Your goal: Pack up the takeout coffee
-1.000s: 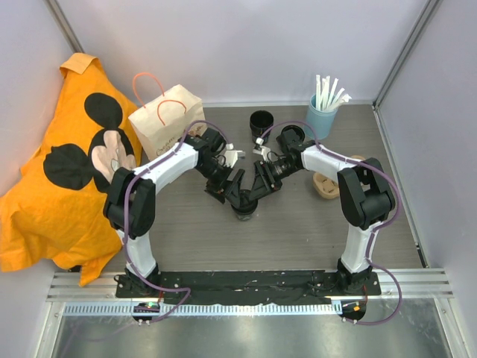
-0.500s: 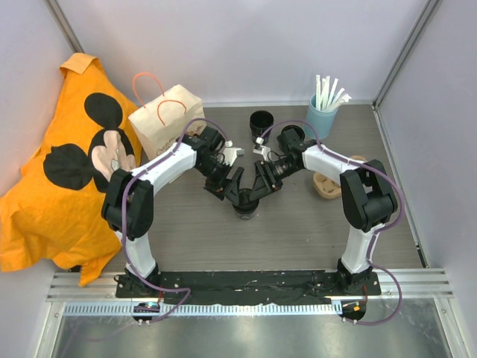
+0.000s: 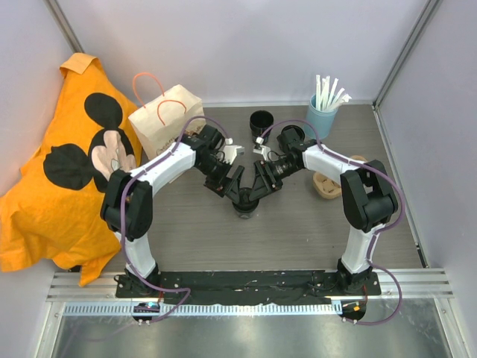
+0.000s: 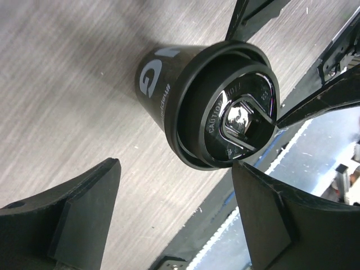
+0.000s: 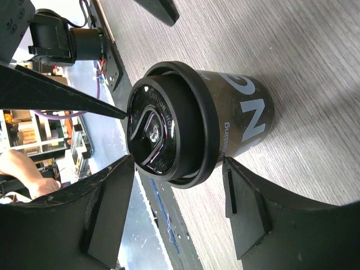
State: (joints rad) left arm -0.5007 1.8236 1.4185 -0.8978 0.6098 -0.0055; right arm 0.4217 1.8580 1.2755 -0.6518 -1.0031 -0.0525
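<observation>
A takeout coffee, a small black cup with white lettering and a glossy black lid, stands upright on the grey wood table at mid-table. My left gripper comes in from the left and my right gripper from the right. In the left wrist view the coffee lies just past my open left gripper, with the right finger close to the lid rim. In the right wrist view the coffee has its lid between the fingers of my open right gripper, with a gap at the right finger.
A tan paper bag with red handles stands at the back left beside an orange cloth. An open black cup stands at the back. A light blue cup of straws is at the back right, and a tan pulp tray is at the right.
My right gripper's jaws have spread a little wider round the lid. My left gripper sits slightly farther back than a second ago.
</observation>
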